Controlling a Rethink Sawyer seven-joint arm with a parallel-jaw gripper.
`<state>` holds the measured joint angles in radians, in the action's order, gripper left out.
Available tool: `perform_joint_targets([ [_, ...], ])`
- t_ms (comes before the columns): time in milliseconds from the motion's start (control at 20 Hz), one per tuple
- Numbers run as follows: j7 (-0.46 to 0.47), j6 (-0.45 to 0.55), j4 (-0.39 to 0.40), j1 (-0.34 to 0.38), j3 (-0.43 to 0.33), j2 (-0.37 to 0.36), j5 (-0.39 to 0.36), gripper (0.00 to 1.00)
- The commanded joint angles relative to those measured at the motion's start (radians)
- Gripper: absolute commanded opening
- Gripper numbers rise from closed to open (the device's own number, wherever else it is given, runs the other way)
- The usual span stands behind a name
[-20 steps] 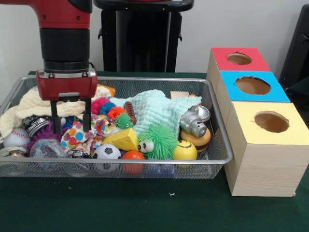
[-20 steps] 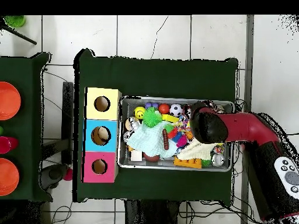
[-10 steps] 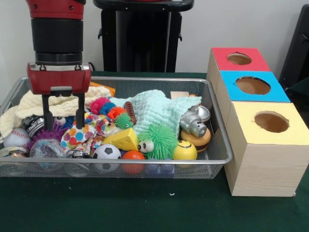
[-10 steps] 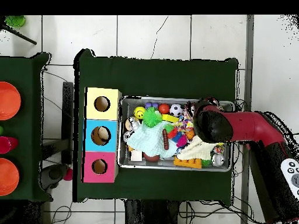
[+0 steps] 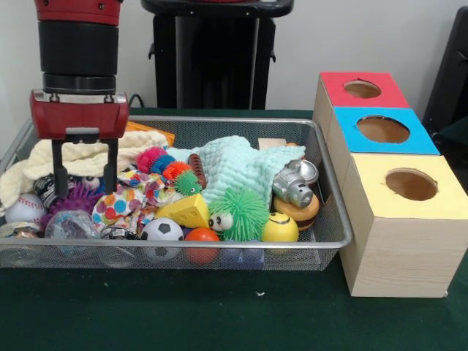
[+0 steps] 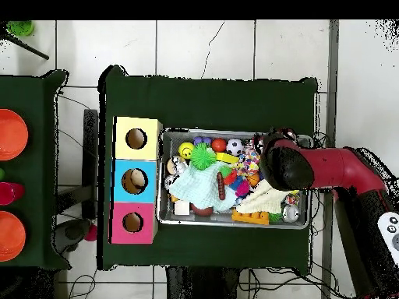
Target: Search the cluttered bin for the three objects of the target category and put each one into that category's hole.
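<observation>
Over the bin (image 5: 322, 212), the gripper (image 5: 82, 191) gapes empty.

One wire-mesh metal bin (image 5: 333, 219), three wooden boxes with round holes — red-topped (image 5: 363, 89), blue-topped (image 5: 384, 130), yellow-topped (image 5: 409, 186) — and two towels, cream (image 5: 84, 155) and mint-green (image 5: 238, 167), are counted

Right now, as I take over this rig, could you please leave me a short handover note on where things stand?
End effector: open, empty, hanging over the left end of the wire bin, above the purple spiky ball and cream cloth.
Bin: packed full, including soccer ball, green spiky ball, yellow smiley ball, cheese wedge, mint cloth.
Boxes: red, blue, yellow holes stand beside the bin; nothing visible going in.
Left: the target category is not evident; all three picks seem outstanding.
</observation>
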<state>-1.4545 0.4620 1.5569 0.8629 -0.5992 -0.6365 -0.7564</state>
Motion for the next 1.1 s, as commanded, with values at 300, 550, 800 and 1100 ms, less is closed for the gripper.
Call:
perform_joint_targets([
  [300, 0.172, -0.040, -0.088, -0.030, -0.014, 0.047, -0.193, 1.00],
  [550, 0.137, -0.061, -0.098, -0.024, -0.005, 0.053, -0.227, 1.00],
  [800, 0.112, -0.078, -0.105, -0.022, -0.002, 0.074, -0.244, 1.00],
  [1100, 0.086, -0.080, -0.102, 0.001, -0.009, 0.109, -0.219, 1.00],
])
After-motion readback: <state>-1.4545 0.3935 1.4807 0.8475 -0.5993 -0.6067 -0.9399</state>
